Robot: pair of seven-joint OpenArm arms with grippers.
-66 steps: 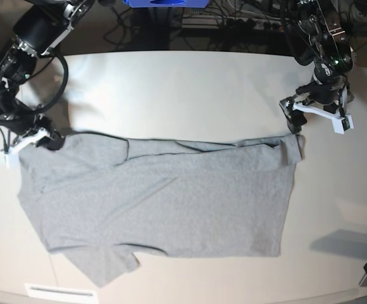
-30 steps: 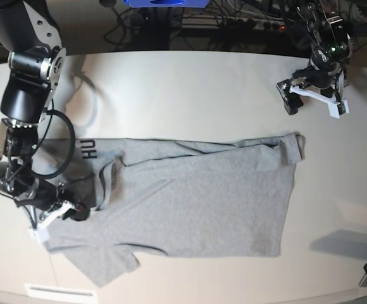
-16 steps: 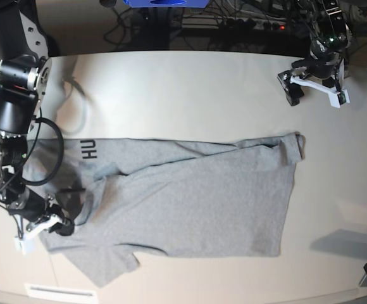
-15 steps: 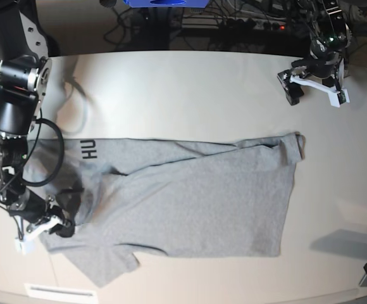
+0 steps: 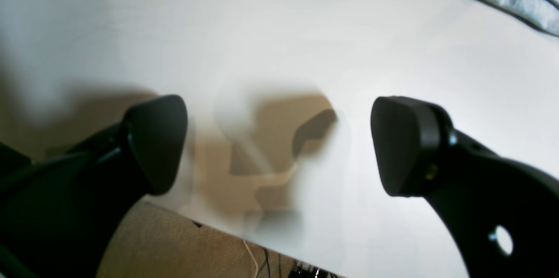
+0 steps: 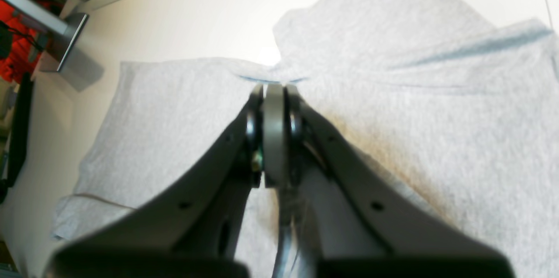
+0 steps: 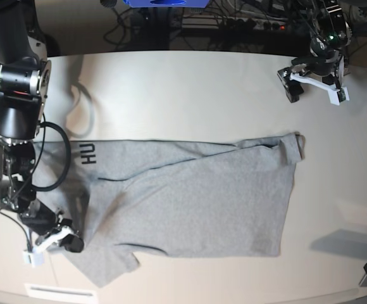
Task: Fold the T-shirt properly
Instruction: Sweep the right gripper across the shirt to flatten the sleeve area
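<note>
The T-shirt [image 7: 190,199] lay spread across the table [image 7: 183,95], no containers in view. The right gripper [image 7: 52,242] pinched its near-left edge tight. The left gripper [image 7: 314,87] hung wide apart, holding nothing, above bare tabletop

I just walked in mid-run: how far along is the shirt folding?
Early. Done: one long fold lies in the T-shirt, with black lettering showing near its left end. In hand: the right gripper is shut on the shirt's edge at lower left. The left gripper hangs open, away from the cloth. Left: the remaining folds; a sleeve sticks out.
</note>
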